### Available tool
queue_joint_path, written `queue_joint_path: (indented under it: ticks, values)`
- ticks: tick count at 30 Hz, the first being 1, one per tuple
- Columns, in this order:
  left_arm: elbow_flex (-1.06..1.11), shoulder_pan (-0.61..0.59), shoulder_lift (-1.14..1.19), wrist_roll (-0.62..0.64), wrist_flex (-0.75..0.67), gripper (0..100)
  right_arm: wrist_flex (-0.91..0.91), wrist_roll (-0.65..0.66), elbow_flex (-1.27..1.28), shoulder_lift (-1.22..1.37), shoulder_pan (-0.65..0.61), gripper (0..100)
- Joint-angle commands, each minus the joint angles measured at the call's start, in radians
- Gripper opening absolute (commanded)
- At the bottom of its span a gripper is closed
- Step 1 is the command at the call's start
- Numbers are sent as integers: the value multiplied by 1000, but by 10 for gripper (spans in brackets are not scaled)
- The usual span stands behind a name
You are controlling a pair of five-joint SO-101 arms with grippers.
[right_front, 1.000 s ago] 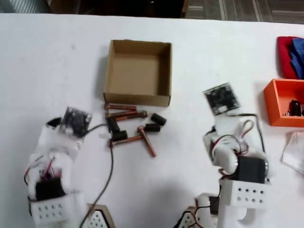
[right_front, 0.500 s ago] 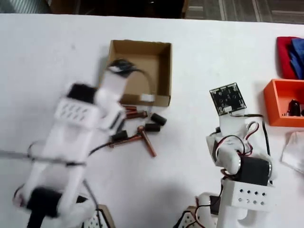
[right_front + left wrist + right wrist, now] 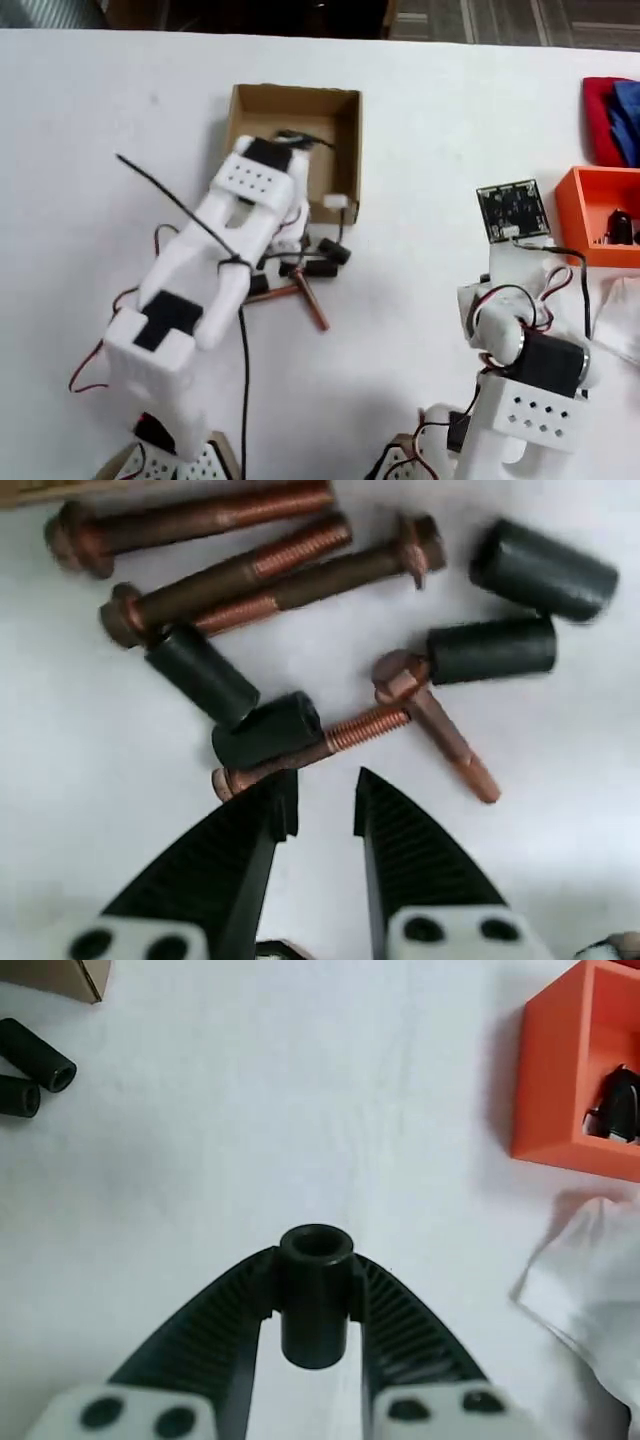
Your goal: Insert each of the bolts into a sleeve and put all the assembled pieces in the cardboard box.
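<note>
Presently, the left gripper (image 3: 325, 780) hangs unclenched over the loose bolts (image 3: 200, 525) just beside the cardboard box (image 3: 300, 108). The nearest bolt (image 3: 365, 727), touching a black sleeve (image 3: 268, 730), lies just beyond the fingertips, its long axis roughly along the jaws' closing direction. The right gripper (image 3: 315, 1265), farther from the box, clamps an upright sleeve (image 3: 316, 1300).

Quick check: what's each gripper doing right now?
Left gripper: open, holding nothing.
Right gripper: closed on a black sleeve.

We note bright, diffuse light; the white table (image 3: 90, 110) nearly washes out; soft faint shadows edge the bolts (image 3: 200, 517).
</note>
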Motion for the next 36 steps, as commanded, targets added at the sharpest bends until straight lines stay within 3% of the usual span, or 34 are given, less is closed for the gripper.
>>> queue_joint_path:
  ticks: [1, 5, 10, 16, 20, 26, 36]
  values:
    - [-127, 23, -3, 127, 107, 82, -24, 2, -38, -21, -2, 23]
    - [-131, 83, 12, 130, 120, 82, -36, 0, -38, -21, -5, 23]
    - [-107, 150, 72, 192, 123, 159, -36, 0, -38, -21, -5, 23]
    - [-102, 158, 87, 311, 123, 94, -36, 0, -38, -21, -1, 23]
    - [-76, 121, 78, 387, 124, 79, -36, 0, -38, -21, -4, 23]
    - [-35, -8, 78, 367, 135, 81, -36, 2, -38, -21, -5, 23]
    - [173, -23, 25, 345, 130, 223, -58, 2, -38, -19, -7, 23]
